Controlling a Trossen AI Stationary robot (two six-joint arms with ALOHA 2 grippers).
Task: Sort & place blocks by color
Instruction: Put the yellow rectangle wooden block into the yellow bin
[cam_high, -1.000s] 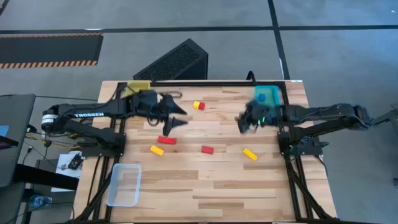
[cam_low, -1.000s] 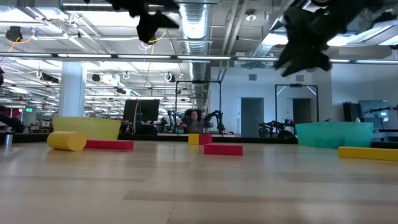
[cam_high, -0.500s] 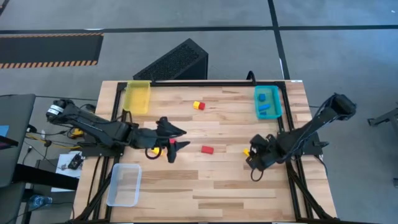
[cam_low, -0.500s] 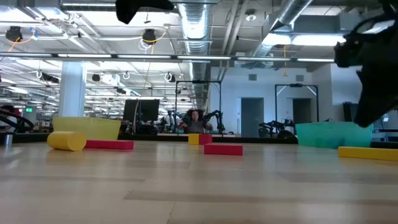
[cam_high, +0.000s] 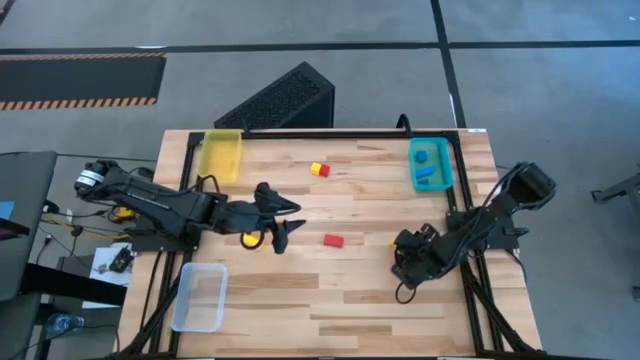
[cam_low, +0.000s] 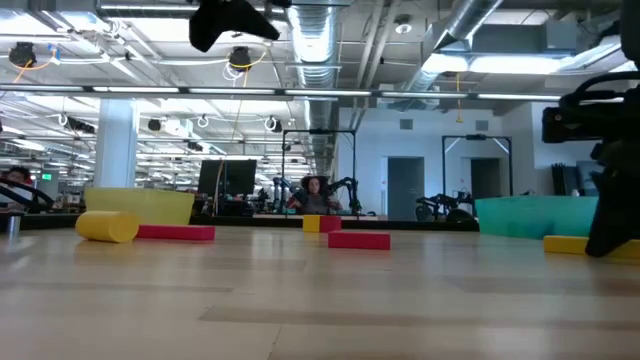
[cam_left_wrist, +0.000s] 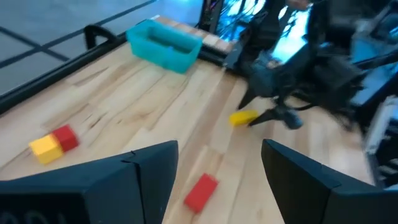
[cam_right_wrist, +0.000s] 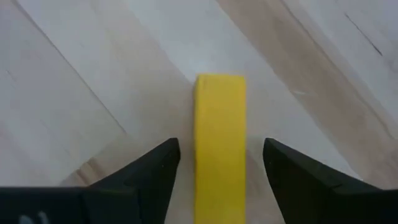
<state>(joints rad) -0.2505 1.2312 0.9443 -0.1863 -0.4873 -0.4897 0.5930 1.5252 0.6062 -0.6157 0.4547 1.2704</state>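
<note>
Your right end effector (cam_right_wrist: 217, 171) sits low over the worktop (cam_high: 350, 300) with its fingers (cam_right_wrist: 134, 177) spread wide on either side of a yellow bar (cam_right_wrist: 219, 143), which lies flat between them but is not yet touched as far as the wrist view shows. From above, the same end effector (cam_high: 408, 262) covers nearly all of that bar, so only a yellow sliver shows beside it. This looks like the reach before a pick: next you would lower a little, close on the bar's long sides, then carry it across to the yellow tray (cam_high: 221, 157) at the far left corner. Your left end effector (cam_left_wrist: 214, 180) is partly open, hovering above the worktop near a yellow piece (cam_high: 251, 238) partly hidden under the arm; a red block (cam_high: 333, 240) lies just ahead of it. A joined yellow-and-red pair (cam_high: 319, 169) waits farther back, near the middle. Blue blocks (cam_high: 430, 172) already sit in the teal tray (cam_high: 449, 165), and the clear tray (cam_high: 203, 296) at the near left seems to hold nothing, though its see-through walls make that hard to confirm. The low view shows a long red block (cam_low: 176, 232) beside the yellow piece, which the left arm hides from above.
</note>
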